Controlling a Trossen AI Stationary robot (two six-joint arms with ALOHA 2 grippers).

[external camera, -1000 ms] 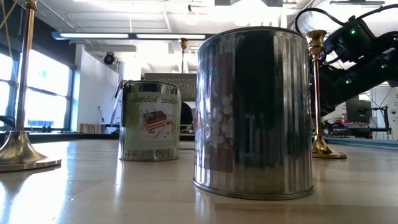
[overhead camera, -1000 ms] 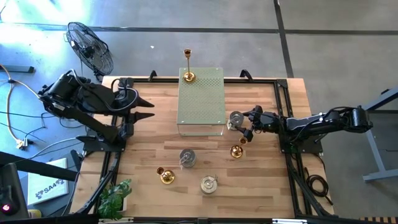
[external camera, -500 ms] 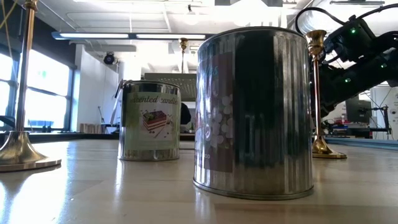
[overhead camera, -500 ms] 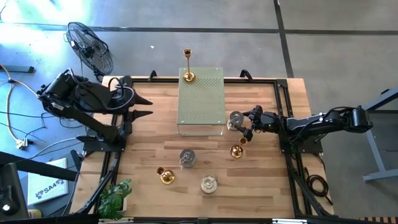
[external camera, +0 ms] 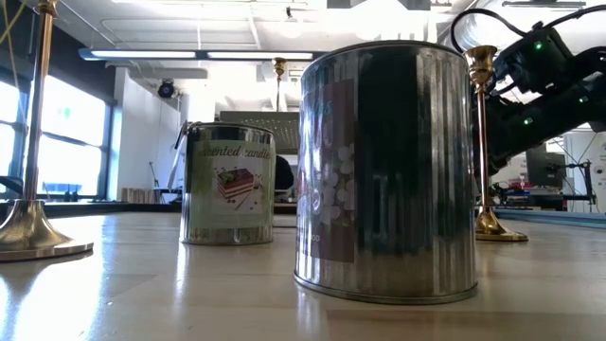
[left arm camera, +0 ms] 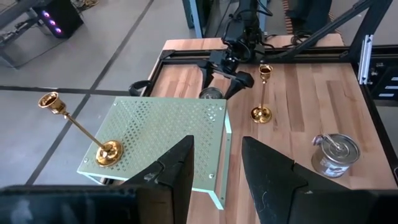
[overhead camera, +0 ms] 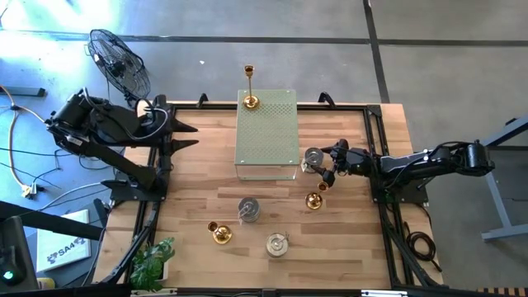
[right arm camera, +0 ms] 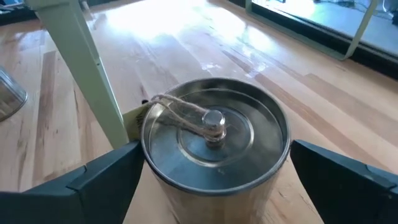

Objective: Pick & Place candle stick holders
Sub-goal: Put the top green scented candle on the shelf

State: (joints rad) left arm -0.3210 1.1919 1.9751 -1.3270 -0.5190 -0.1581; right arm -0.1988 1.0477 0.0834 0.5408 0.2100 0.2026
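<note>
Three gold candle stick holders show in the high view: one stands by its round base on the pale green perforated box (overhead camera: 266,136), at the box's far end (overhead camera: 250,100); one stands on the table by my right gripper (overhead camera: 313,200); one stands near the front (overhead camera: 219,233). Three silver tins stand on the table: one at the box's right near corner (overhead camera: 313,157), two nearer the front (overhead camera: 247,209) (overhead camera: 277,244). My right gripper (right arm camera: 214,186) is open, one finger on each side of the first tin (right arm camera: 214,134). My left gripper (overhead camera: 196,136) is open and empty, above the table's left side. My right gripper's fingers (right arm camera: 106,171) come level from the table's right and flank the tin's side wall (right arm camera: 155,168). The tin stands upright on the table. I cannot tell whether the fingers touch it.
The green box stands in the table's far middle, its leg (right arm camera: 81,68) right beside the flanked tin. A black frame (overhead camera: 375,148) borders the table. A fan (overhead camera: 120,62) stands beyond the far left corner, and a plant (overhead camera: 153,260) sits at the near left corner.
My left gripper has drawn back a little toward the table's far left, still open. My right gripper and all the holders have kept still.
</note>
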